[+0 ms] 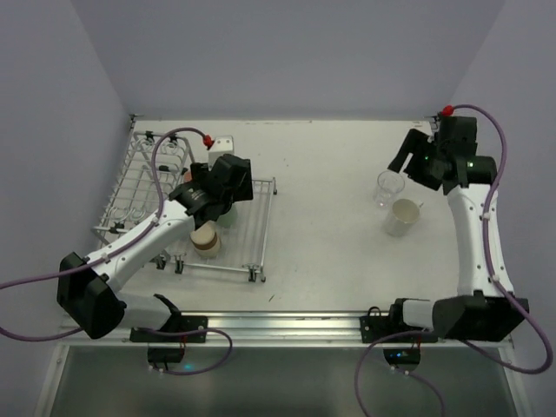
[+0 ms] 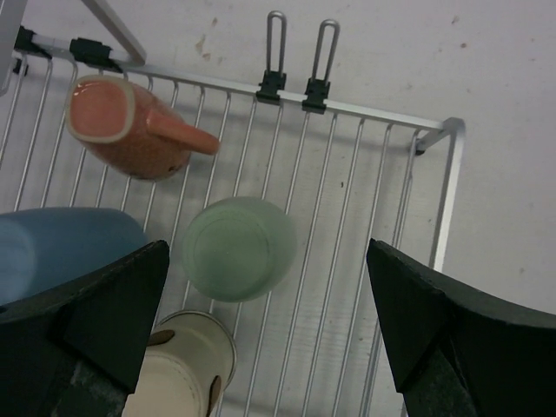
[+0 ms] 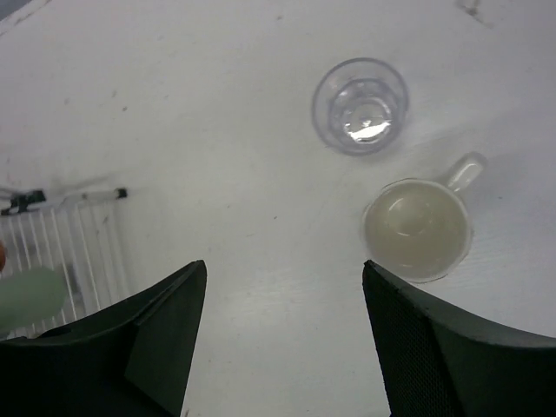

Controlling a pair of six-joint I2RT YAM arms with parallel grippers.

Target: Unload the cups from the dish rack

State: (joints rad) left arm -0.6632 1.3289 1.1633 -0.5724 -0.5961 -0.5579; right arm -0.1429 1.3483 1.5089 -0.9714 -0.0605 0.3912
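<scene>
The silver wire dish rack stands at the table's left. My left gripper hovers open above its flat end. Below it a pale green cup stands on the wires. A blue cup and a cream cup are beside it, and a salmon cup lies on its side. At the right, a clear cup and a cream mug stand upright on the table. My right gripper is open above the table near them, holding nothing.
The rack's raised basket end sits by the left wall. The cream cup stands at the rack's near side. Bare white table lies between the rack and the two unloaded cups.
</scene>
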